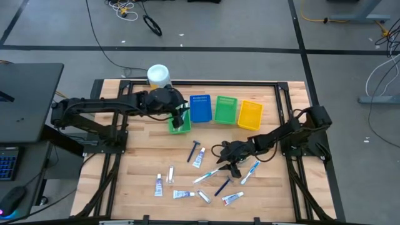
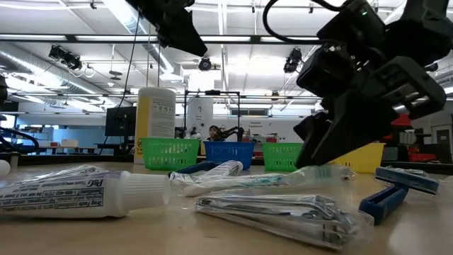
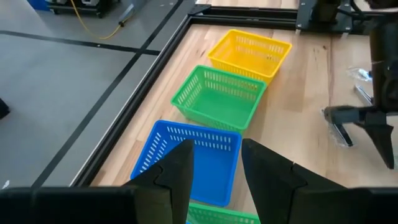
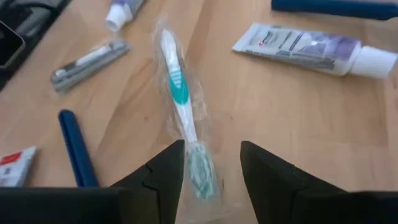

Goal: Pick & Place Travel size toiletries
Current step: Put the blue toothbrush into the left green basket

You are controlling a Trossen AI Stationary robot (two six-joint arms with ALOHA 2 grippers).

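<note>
Several travel toiletries lie on the near half of the table: a wrapped teal-white toothbrush (image 4: 180, 93) (image 1: 208, 175), a second toothbrush (image 1: 250, 172), toothpaste tubes (image 1: 183, 194) (image 4: 298, 46), a razor (image 1: 195, 150) and a silvery packet (image 4: 90, 62). My right gripper (image 4: 211, 148) (image 1: 228, 164) is open and low at the table, its fingers on either side of the toothbrush's bristle end. My left gripper (image 3: 216, 146) (image 1: 181, 115) is open and empty, above a green bin (image 1: 179, 123) beside the blue bin (image 3: 205, 162). My right gripper's fingers come from above, slanting, and stand on either side of the wrapped toothbrush's bristle end (image 4: 200, 171), which lies flat on the table. Whether a finger touches the wrapper, I cannot tell.
A blue bin (image 1: 200, 107), a second green bin (image 1: 225, 109) and a yellow bin (image 1: 250, 114) stand in a row at the far side. A white canister (image 1: 158, 76) stands at the far left edge. A dark blue stick (image 4: 78, 149) lies near the toothbrush.
</note>
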